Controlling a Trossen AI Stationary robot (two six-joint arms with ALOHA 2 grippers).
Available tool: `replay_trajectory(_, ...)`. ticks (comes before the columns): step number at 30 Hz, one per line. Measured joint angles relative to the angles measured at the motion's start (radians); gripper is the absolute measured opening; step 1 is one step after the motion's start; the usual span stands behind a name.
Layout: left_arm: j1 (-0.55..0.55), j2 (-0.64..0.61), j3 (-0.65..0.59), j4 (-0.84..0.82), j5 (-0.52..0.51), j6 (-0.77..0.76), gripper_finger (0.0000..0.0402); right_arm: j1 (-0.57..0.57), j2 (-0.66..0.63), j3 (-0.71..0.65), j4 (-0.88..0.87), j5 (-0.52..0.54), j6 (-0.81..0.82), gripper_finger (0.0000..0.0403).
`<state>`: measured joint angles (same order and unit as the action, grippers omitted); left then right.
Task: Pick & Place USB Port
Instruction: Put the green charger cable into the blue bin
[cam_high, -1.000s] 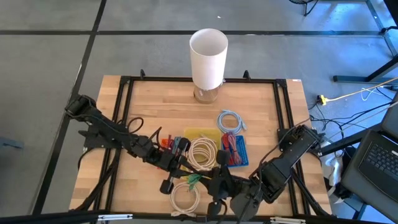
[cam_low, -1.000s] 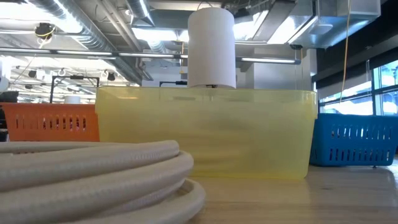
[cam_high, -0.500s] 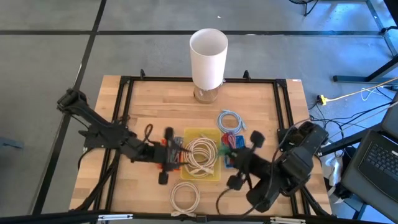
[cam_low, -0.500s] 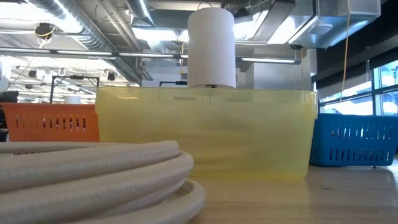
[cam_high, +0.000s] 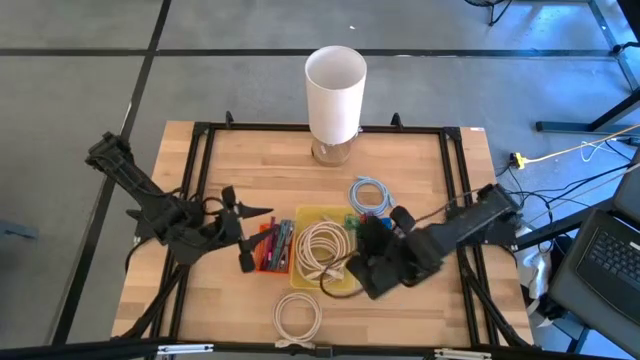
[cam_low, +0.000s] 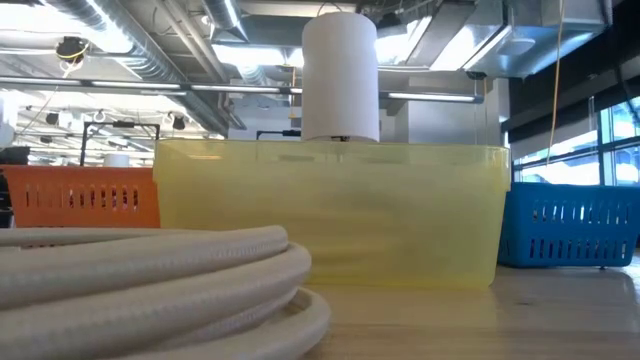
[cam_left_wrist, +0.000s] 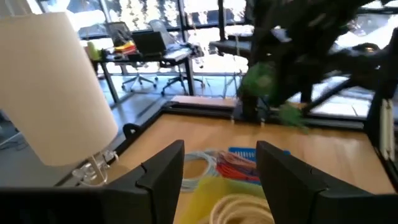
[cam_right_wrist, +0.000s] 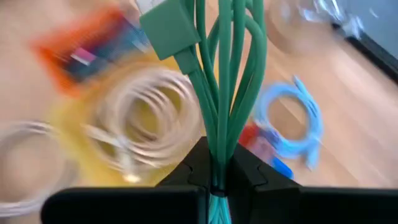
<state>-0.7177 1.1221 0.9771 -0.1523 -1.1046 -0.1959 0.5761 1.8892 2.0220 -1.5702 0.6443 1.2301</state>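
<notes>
Since the earlier frames the right gripper (cam_right_wrist: 217, 180) has swung from the yellow tray's front edge to over the blue basket, carrying the green cable (cam_right_wrist: 224, 81); its fingers are pressed together, pinching that looped cable, whose green plug shows near the wrist camera. The left gripper (cam_high: 245, 235) has drawn back off the tray toward the orange bin (cam_high: 270, 245), its 2 fingers (cam_left_wrist: 165, 171) spread and empty. A white cable coil (cam_high: 322, 250) lies in the tray. No writing is legible.
</notes>
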Motion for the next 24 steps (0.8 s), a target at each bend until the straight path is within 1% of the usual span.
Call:
replay_trajectory(3, -0.025, 0.001, 0.000, -0.033, -0.001, -0.001, 0.0192, -0.028, -0.031, -0.150, 0.000, -0.058, 0.069, 0.0023)
replay_trajectory(7, -0.042, 0.001, 0.000, -0.061, -0.004, -0.008, 0.0190, -0.041, -0.105, -0.364, 0.000, -0.134, 0.185, 0.0023)
replay_trajectory(10, -0.044, 0.001, 0.000, -0.063, -0.004, -0.010, 0.0189, -0.043, -0.207, -0.511, -0.004, -0.172, 0.268, 0.0023)
replay_trajectory(14, -0.043, 0.001, 0.000, -0.064, -0.005, -0.010, 0.0189, -0.032, -0.374, -0.669, 0.010, -0.154, 0.419, 0.0022)
replay_trajectory(16, -0.037, 0.001, 0.000, -0.065, -0.004, -0.010, 0.0189, -0.018, -0.462, -0.737, 0.073, -0.118, 0.474, 0.0022)
replay_trajectory(20, -0.029, 0.002, 0.000, -0.066, -0.005, -0.010, 0.0189, -0.008, -0.600, -0.895, 0.334, -0.081, 0.487, 0.0023)
replay_trajectory(22, -0.022, 0.002, 0.000, -0.067, -0.003, -0.010, 0.0188, -0.008, -0.632, -0.975, 0.456, -0.076, 0.467, 0.0023)
replay_trajectory(24, -0.015, 0.002, 0.000, -0.067, -0.003, -0.010, 0.0187, -0.008, -0.637, -1.046, 0.552, -0.076, 0.467, 0.0024)
